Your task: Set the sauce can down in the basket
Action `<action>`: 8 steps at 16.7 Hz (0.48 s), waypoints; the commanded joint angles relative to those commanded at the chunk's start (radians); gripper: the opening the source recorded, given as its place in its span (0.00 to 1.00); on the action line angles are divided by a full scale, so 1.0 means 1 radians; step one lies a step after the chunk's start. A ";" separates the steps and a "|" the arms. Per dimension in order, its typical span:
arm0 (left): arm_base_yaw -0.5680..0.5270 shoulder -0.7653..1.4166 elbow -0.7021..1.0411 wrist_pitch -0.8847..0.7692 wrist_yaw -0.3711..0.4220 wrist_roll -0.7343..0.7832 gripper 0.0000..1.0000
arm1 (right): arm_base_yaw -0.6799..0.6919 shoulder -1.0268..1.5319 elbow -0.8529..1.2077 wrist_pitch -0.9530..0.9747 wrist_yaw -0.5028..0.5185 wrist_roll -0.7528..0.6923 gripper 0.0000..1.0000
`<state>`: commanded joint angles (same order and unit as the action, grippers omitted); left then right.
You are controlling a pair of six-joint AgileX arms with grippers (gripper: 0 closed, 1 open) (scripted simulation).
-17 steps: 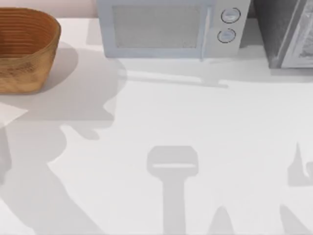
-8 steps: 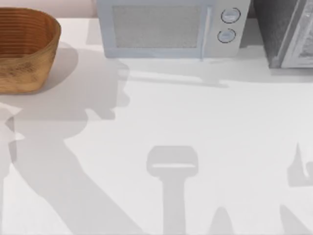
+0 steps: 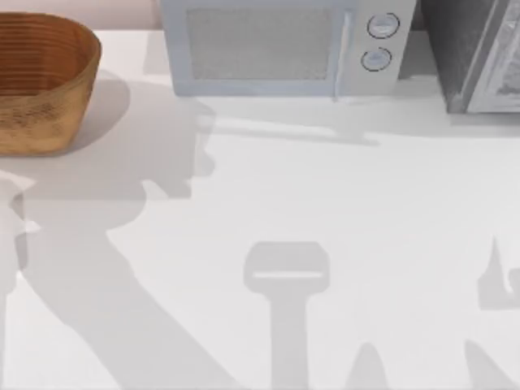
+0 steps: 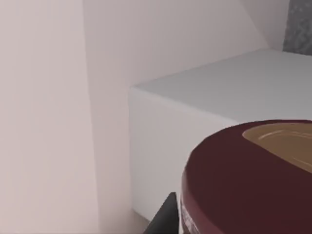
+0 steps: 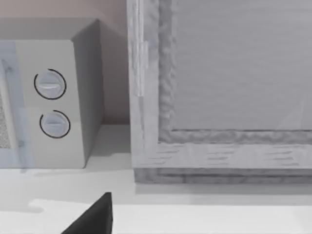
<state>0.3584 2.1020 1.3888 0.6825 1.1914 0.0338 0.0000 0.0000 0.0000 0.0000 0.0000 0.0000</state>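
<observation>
The sauce can (image 4: 253, 180) sits right up close to the left gripper's camera, so that arm likely has it, but I cannot tell how tight the fingers are. The basket (image 3: 45, 81) waits at the table's (image 3: 325, 211) far left corner. Carry the can high over the rim, keep it upright, then lower it gently inside.

Woven wicker basket (image 3: 45, 81), ribbed; sauce can (image 4: 253, 180) top smooth, perhaps matt metal.

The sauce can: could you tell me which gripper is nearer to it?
Left. The sauce can sits right at the left wrist camera, a dark finger beside it. The right wrist view faces the microwave, with no can there.
</observation>
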 joint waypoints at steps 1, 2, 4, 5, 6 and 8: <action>0.000 0.000 0.000 0.000 0.000 0.000 0.53 | 0.000 0.000 0.000 0.000 0.000 0.000 1.00; 0.000 0.000 0.000 0.000 0.000 0.000 0.60 | 0.000 0.000 0.000 0.000 0.000 0.000 1.00; 0.000 0.000 0.000 0.000 0.000 0.000 0.75 | 0.000 0.000 0.000 0.000 0.000 0.000 1.00; 0.000 0.000 0.000 0.000 0.000 0.000 0.83 | 0.000 0.000 0.000 0.000 0.000 0.000 1.00; 0.000 0.000 0.000 0.000 0.000 0.000 0.90 | 0.000 0.000 0.000 0.000 0.000 0.000 1.00; 0.000 0.000 0.000 0.000 0.000 0.000 1.00 | 0.000 0.000 0.000 0.000 0.000 0.000 1.00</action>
<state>0.3584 2.1020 1.3888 0.6825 1.1914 0.0338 0.0000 0.0000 0.0000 0.0000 0.0000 0.0000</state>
